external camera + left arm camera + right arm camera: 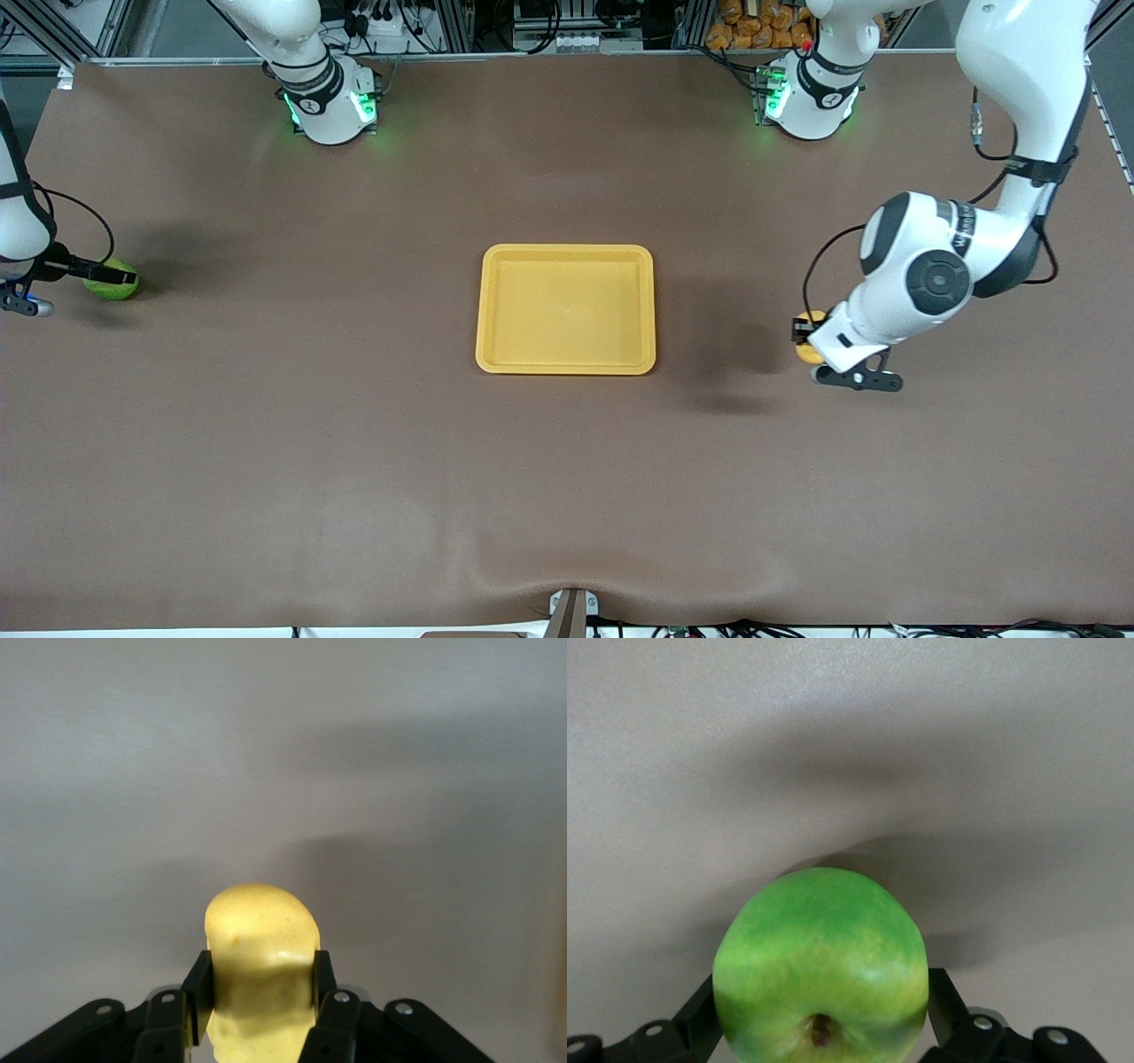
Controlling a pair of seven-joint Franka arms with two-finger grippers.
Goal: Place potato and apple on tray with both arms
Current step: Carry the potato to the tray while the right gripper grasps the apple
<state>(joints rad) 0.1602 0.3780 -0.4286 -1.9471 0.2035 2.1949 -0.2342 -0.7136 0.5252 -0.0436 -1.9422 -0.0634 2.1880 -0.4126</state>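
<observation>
1. Yellow-tan and slightly bumpy, the potato [262, 943] sits clamped between the fingers of the left gripper [262, 988], which pinch it across its narrow waist. In the front view it is over bare table toward the left arm's end, well apart from the tray [566, 363].
2. It looks firm and light, with a matt skin that should not slip much; the hold across the short axis seems sound.
3. Bright green and glossy, the apple [822, 966] lies between the fingers of the right gripper [822, 1014], one on each side at its widest part. They bracket it closely, but I cannot tell whether they press it yet.
4. The apple rests on the table at the right arm's end, well apart from the tray.
5. Its round, smooth skin is likely the more slippery of the two, so a grip square across the middle suits it best.
6. Neither thing looks fragile; the tray's shallow rim might let the apple roll.
</observation>
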